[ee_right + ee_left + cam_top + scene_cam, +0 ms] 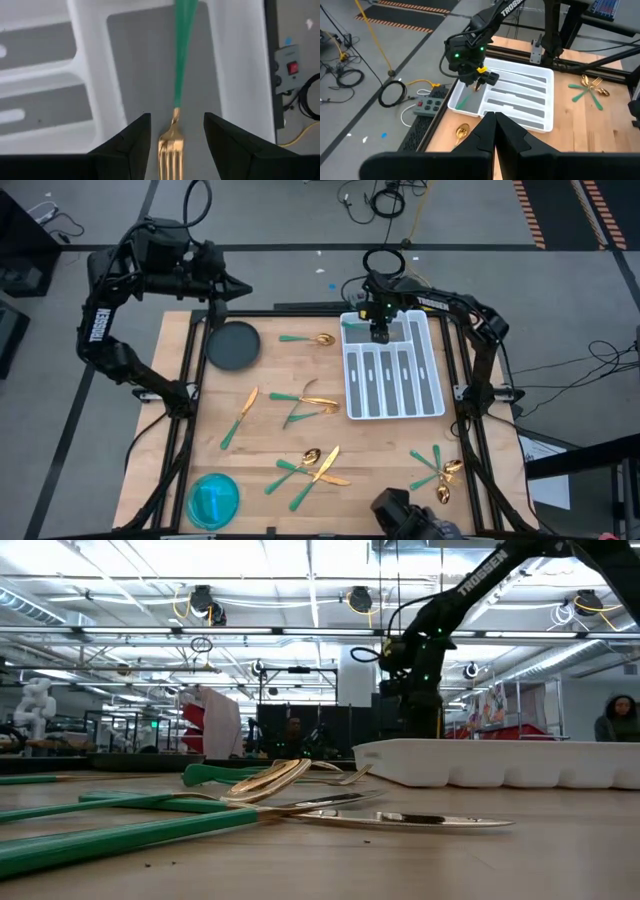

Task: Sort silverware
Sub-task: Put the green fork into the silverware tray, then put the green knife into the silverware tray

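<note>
Wooden surface (270, 430) within a black frame, holding a white divided tray (432, 375) at far right, a dark round plate (233, 345) at far left and a blue round dish (213, 499) at near left. Right tool (380, 332): poised over the tray's far crosswise compartment, fingers (129, 142) spread apart with a gap on either side of a fork (176, 120); the fork lies in that grey-floored compartment, gold head between the fingers, teal handle running away from them; whether the fingers touch it cannot be told, and no grip is evident. Left tool (495, 131): parked beyond the far left corner of the surface, above the dark plate's far edge, fingers pressed together and carrying nothing. Silverware still loose on the surface: a spoon (308, 339) at far centre, just left of the tray; a knife (239, 418) at left centre; a group of three crossed pieces (308, 405) at centre, just left of the tray's near end; a heap of several pieces (310, 467) at near centre, including a knife and a spoon; a cluster of forks and spoons (437, 470) at near right, near the tray's near end. The tray's long lengthwise compartments show grey floors. A person (620, 720) is seen in the room beyond the surface, at the far right of the low view
</note>
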You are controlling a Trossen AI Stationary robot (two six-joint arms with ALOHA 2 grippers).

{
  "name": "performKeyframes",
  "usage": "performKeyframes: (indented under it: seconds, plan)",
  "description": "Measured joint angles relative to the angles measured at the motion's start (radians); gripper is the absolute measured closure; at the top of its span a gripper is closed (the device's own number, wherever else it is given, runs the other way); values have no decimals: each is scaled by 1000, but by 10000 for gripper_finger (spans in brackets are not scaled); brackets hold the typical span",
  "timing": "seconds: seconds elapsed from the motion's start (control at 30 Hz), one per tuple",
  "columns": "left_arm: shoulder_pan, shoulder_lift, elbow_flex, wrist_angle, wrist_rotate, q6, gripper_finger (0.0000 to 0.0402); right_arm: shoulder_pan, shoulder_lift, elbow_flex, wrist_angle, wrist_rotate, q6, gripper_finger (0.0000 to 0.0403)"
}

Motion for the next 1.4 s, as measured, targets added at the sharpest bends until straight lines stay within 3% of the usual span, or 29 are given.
performKeyframes:
  seconds: [0.47, 0.7, 0.83, 1.17, 1.27, 1.4]
  plan:
    - [0, 0, 0, -4, -31, 52, 391, -6, 143, 134, -20, 28, -13, 243]
    - [0, 0, 0, -15, -32, 85, 391, -8, 183, 176, -108, 18, -5, 296]
    - [0, 0, 0, -14, -39, 106, 391, -12, 189, 176, -107, 17, 2, 303]
    - [0, 0, 0, -13, -58, 103, 391, -12, 125, 175, -135, 16, 19, 232]
    - [0, 0, -9, -6, -62, 102, 391, 5, 96, 175, -213, -50, 35, 219]
    - [1, 26, -90, -7, -199, 105, 391, 57, 21, 175, -263, -142, 38, 216]
